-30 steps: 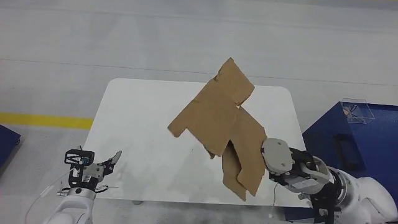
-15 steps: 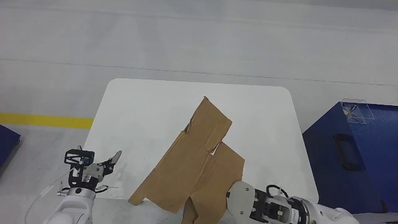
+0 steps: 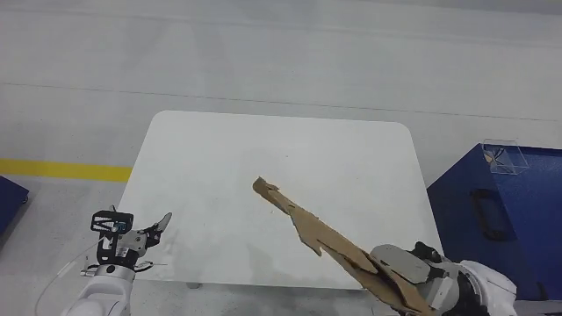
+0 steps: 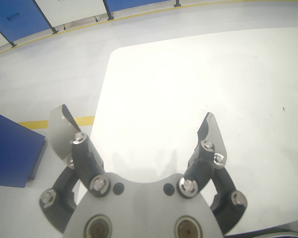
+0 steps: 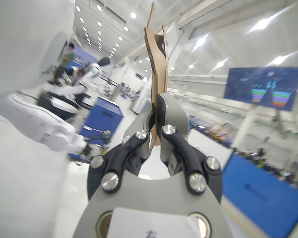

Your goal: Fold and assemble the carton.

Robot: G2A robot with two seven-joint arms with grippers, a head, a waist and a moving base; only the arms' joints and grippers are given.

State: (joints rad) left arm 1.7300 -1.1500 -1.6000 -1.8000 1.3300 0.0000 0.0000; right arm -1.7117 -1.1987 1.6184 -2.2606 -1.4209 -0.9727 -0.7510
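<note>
Flattened carton (image 3: pixel 320 239) seen edge-on above the table (image 3: pixel 219 158) by its near right corner, long axis slanting from that corner toward the table's middle, notched free end pointing far-left. Clenched hard on the carton's near end by the right gripper (image 3: pixel 397 279), brown board (image 5: pixel 159 75) running straight out from between the shut fingers (image 5: pixel 172 110); small printed label (image 5: pixel 151 229) on the gripper housing cut off, logos on the background panels (image 4: pixel 64 3) left unread. Left gripper (image 3: pixel 139 228) spread wide and holding nothing at the table's near left corner, fingertips well apart (image 4: pixel 136 113) over bare tabletop.
</note>
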